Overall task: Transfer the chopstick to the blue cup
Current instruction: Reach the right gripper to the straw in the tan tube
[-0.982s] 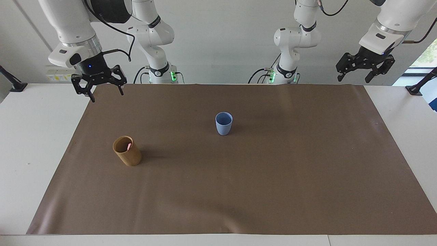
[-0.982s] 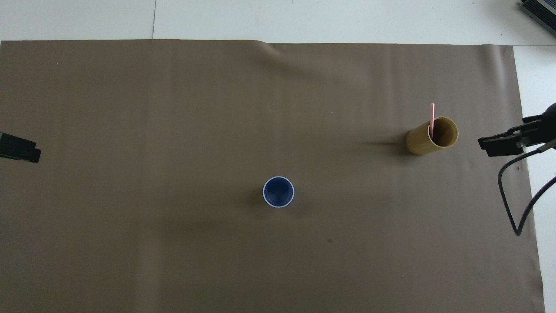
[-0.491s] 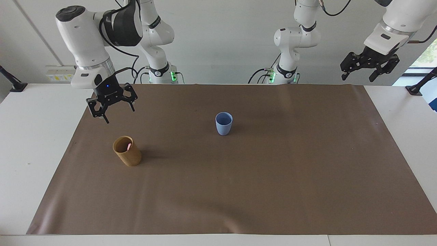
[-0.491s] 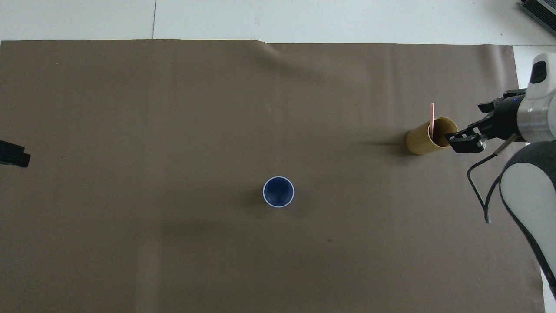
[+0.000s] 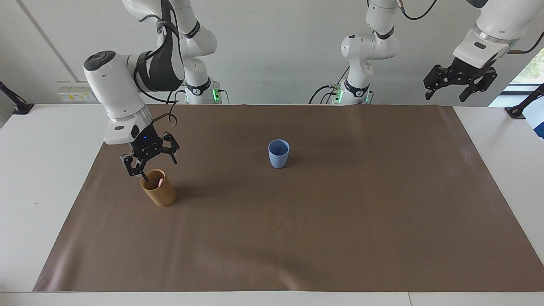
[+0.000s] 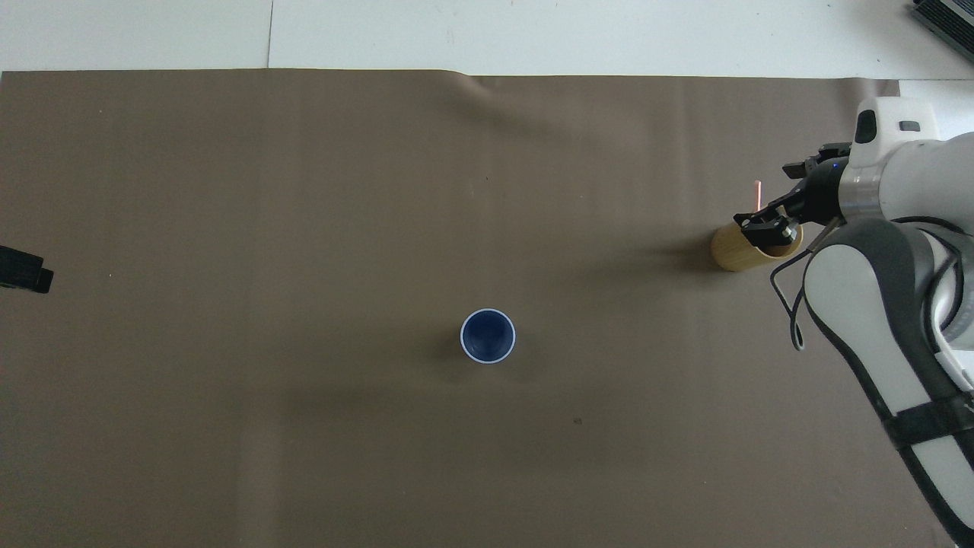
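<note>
The right pincer (image 5: 158,168) hangs just over the mouth of the tan cup (image 5: 160,195), its fingers spread apart with nothing between them; one fingertip (image 5: 145,176) shows in front of the cup's rim in the facing view, though I cannot tell whether it touches. The chopstick (image 5: 160,182) stands in that tan cup, leaning on its wall; in the overhead view its pink upper end (image 6: 757,193) shows above the pincer, the rest covered by it. The tan cup sits toward the right arm's end of the table, on the brown mat (image 5: 297,238); the blue cup (image 5: 279,153) stands upright near the middle of the mat, well apart from the tan cup and nearer to the robots than it; nothing is in it. The left pincer (image 5: 460,85) waits raised at the left arm's end of the table (image 5: 38,178), over the mat's corner, fingers apart and holding nothing; only its tip (image 6: 23,269) shows at the overhead view's edge.
</note>
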